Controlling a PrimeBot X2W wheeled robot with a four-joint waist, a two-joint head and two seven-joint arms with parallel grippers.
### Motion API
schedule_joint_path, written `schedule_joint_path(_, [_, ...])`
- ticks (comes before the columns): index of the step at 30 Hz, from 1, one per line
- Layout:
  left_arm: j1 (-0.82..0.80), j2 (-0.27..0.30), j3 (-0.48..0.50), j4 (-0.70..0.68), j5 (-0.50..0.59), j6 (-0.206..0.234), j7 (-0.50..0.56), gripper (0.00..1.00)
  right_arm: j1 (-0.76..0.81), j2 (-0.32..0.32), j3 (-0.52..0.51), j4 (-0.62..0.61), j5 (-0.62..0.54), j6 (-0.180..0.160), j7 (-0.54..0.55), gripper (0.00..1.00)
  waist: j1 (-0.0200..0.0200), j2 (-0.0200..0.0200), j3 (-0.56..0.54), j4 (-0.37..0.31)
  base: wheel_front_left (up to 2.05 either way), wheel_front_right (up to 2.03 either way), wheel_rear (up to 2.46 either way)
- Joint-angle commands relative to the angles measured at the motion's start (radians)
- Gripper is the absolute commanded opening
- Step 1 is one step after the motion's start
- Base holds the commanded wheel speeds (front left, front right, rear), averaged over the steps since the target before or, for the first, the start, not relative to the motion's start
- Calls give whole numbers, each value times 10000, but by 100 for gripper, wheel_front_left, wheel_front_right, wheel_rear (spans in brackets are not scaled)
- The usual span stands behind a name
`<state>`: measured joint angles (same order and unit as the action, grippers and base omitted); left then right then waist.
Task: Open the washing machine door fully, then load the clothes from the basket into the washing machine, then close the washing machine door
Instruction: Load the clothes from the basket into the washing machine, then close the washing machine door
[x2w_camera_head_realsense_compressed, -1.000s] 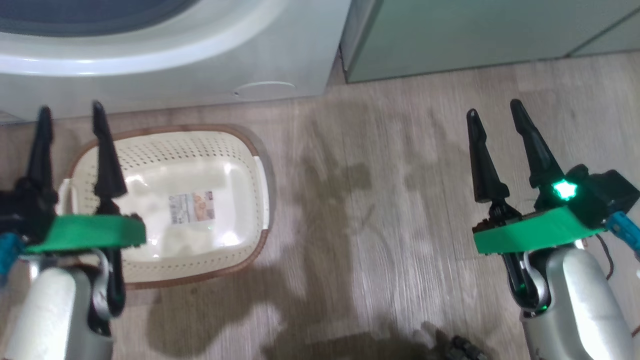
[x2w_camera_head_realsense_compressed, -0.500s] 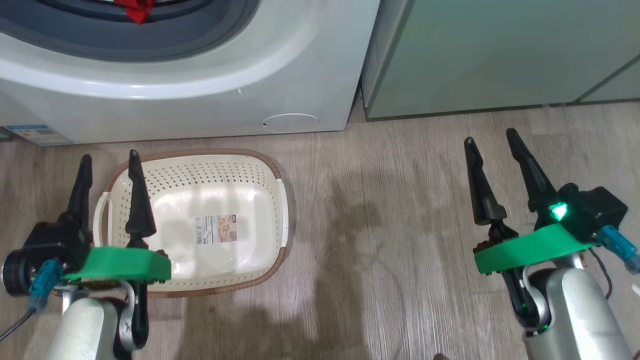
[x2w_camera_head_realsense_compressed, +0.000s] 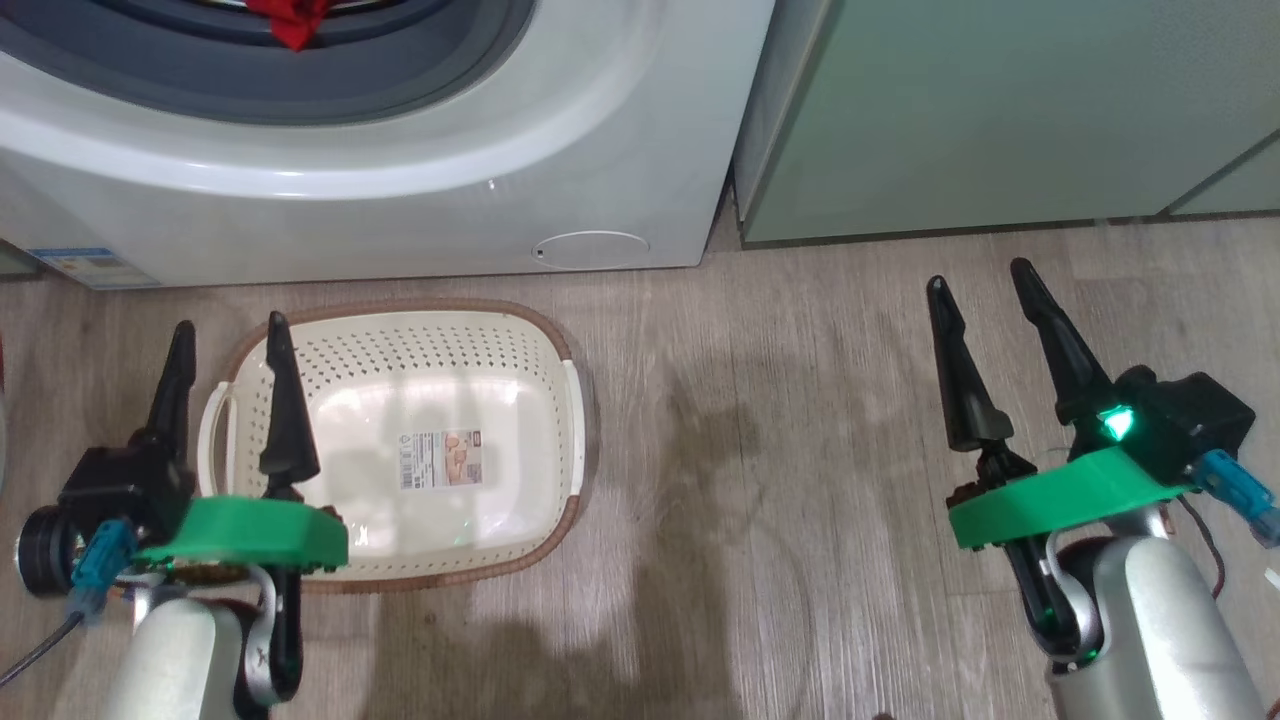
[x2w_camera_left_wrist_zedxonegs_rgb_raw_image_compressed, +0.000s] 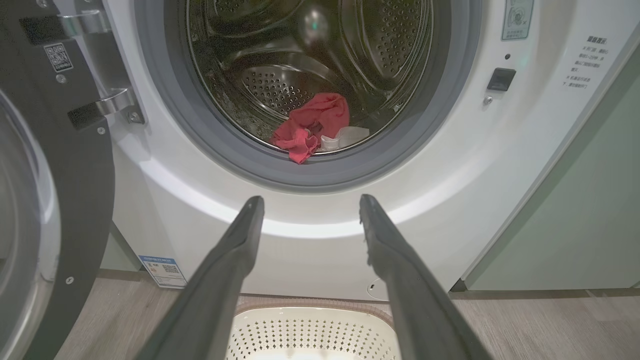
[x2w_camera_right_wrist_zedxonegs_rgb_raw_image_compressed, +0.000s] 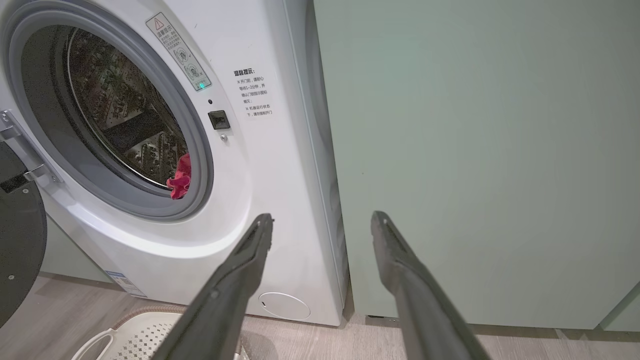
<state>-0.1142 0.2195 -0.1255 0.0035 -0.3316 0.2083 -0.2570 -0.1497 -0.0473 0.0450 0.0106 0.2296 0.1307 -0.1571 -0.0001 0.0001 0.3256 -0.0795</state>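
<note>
Since the basket (x2w_camera_head_realsense_compressed: 400, 345) lies empty and the clothes (x2w_camera_left_wrist_zedxonegs_rgb_raw_image_compressed: 312, 125) sit in the washing machine (x2w_camera_left_wrist_zedxonegs_rgb_raw_image_compressed: 450, 165) at 12 o'clock, loading looks done (left fingers (x2w_camera_head_realsense_compressed: 288, 420) and right fingers (x2w_camera_head_realsense_compressed: 965, 390) wide, empty), so the washing machine door (x2w_camera_left_wrist_zedxonegs_rgb_raw_image_compressed: 85, 200), open at 9 o'clock, needs pushing shut.

You've got the basket (x2w_camera_head_realsense_compressed: 400, 345) on the floor (x2w_camera_head_realsense_compressed: 760, 450), just in front of the washing machine (x2w_camera_head_realsense_compressed: 400, 200); the cabinet (x2w_camera_head_realsense_compressed: 1000, 110) is right of the machine. Clothes (x2w_camera_left_wrist_zedxonegs_rgb_raw_image_compressed: 312, 125) lie in the drum (x2w_camera_left_wrist_zedxonegs_rgb_raw_image_compressed: 280, 85), at its front lip. Door (x2w_camera_left_wrist_zedxonegs_rgb_raw_image_compressed: 75, 190) is swung out on the left. Left hand (x2w_camera_head_realsense_compressed: 230, 322) is over the basket's left end, right hand (x2w_camera_head_realsense_compressed: 978, 275) over the floor, well right of it.
</note>
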Motion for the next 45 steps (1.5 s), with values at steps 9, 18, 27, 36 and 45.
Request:
schedule_joint_path(9, [-414, 122, 396, -10, -196, -273, 130, 100, -36, -29, 238, -483, -17, 0, -8, 100, 1, -1, 229, 6, 0, 0, 0])
schedule_joint_path(18, [-3135, 952, 406, 1139, -975, -1221, 2090, 100, -356, -29, 461, -710, 87, 0, -134, 100, 1, -1, 1184, -221, 0, 0, 0])
schedule_joint_path(27, [-6806, 2158, 568, 3370, -1789, -2253, 4434, 100, -759, -29, 878, -440, 599, 0, -649, 100, 1, -1, 2207, -1160, 0, 0, 0])
schedule_joint_path(36, [-9463, 3426, 518, 4976, -2077, -2805, 6502, 100, -1209, -29, 1269, -118, 1180, 0, -1003, 100, 1, -1, 3205, -2155, 0, 0, 0])
schedule_joint_path(45, [-10713, 4444, 374, 5489, -1891, -2866, 7732, 100, -1386, -29, 1451, -327, 1725, 0, -1043, 100, 1, -1, 3899, -2783, 0, 0, 0])
